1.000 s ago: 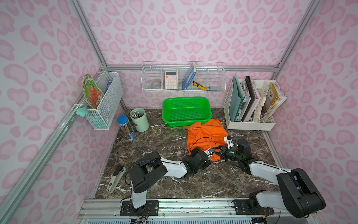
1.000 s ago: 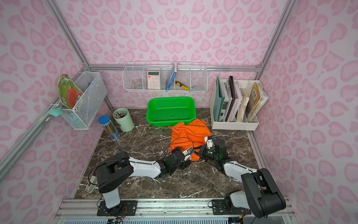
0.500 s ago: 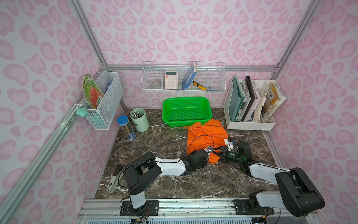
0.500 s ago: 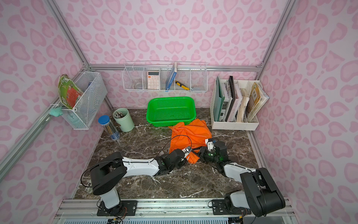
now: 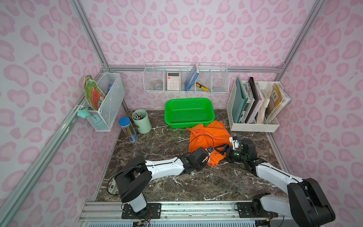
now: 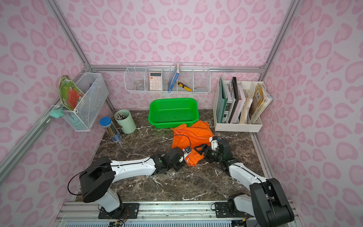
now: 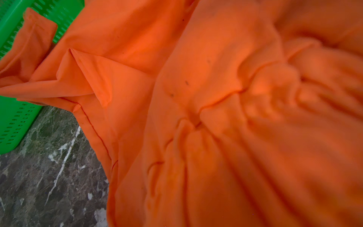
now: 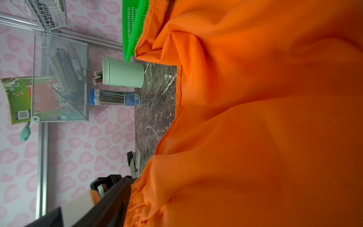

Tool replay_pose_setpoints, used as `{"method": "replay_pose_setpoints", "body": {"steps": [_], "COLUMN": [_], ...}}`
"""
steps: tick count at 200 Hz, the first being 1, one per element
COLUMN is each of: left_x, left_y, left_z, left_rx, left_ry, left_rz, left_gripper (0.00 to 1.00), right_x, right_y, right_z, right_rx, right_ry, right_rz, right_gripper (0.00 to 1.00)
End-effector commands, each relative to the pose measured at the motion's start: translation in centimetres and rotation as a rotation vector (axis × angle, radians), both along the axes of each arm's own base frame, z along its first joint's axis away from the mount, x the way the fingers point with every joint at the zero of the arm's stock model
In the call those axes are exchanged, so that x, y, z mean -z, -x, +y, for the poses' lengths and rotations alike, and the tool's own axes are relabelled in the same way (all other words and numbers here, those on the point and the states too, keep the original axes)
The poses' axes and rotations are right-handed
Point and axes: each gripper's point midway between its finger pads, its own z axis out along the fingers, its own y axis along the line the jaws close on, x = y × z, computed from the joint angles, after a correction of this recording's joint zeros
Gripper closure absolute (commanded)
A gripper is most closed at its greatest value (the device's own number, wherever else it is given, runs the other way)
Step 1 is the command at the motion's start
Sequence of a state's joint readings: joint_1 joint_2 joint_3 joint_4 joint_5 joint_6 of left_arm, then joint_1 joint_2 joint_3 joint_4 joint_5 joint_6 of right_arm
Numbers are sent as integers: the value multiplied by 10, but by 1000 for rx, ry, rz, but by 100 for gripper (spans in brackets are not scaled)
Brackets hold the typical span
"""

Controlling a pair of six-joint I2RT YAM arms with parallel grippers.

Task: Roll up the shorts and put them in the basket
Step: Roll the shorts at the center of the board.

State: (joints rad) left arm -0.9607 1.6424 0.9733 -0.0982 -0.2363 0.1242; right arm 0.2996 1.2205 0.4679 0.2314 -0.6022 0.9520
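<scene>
Left gripper [image 5: 209,153] has been pushed in against the gathered waistband of the shorts [image 5: 209,135]. Its jaws are out of sight, so narrow or gripping cannot be told. The shorts are spread on the table [image 5: 157,176], far hem at the green basket [image 5: 170,121], and no roll is formed yet. Right gripper [image 5: 222,149] has been released and is now seen spread wide beside the waistband, nothing held. A regrasp is judged needed before rolling is started.

On the table [image 5: 176,186] the shorts [image 5: 208,133] lie directly before the basket [image 5: 176,124], far edge against its front wall; pen cup [image 5: 143,123] and pencil tube [image 5: 128,130] stand left of the basket, file rack [image 5: 253,127] to its right, wire shelf [image 5: 220,82] on the wall behind.
</scene>
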Motion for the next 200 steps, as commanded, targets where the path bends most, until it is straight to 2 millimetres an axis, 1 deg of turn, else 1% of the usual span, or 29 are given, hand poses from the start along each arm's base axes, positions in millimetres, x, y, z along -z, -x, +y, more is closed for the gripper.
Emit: {"method": "replay_pose_setpoints", "body": {"steps": [1,22,39,57,72,100,127,132,134,137,158,170,200], "left_x": [-6,-17,-21,-19,-18,-19,-16,-11,-16,-17,-15,-12,-7], "left_y": [18,28,34,41,45,56,62,65,62,61,63,62,55], "left_z": [6,11,16,18,18,9,4,5,2,1,0,1,4], "left_rx": [90,143,178,211,232,288,333,336,340,342,362,367,360], "left_ry": [-32,-37,-68,-108,-125,-125,-133,-141,-131,-128,-121,-129,-118], "left_rz": [123,233,296,350,403,498,594,626,620,633,727,766,882], "left_gripper": [100,100,100,100,100,100,100,100,100,100,100,100,100], "right_x": [27,29,25,12,-2,-23,-28,-30,-31,-31,-42,-45,-36], "right_y": [9,12,14,16,18,24,32,34,34,35,39,37,28], "right_z": [-24,-36,-43,-47,-49,-50,-51,-51,-51,-51,-47,-49,-51], "right_rx": [5,4,-1,-9,-13,-3,11,11,11,12,6,11,-26], "right_ry": [226,319,378,434,472,549,595,602,605,610,613,642,762], "right_rz": [10,-26,-77,-169,-256,-415,-540,-563,-572,-584,-669,-693,-670], "right_gripper": [14,14,15,15,14,13,14,14,14,14,14,14,14]}}
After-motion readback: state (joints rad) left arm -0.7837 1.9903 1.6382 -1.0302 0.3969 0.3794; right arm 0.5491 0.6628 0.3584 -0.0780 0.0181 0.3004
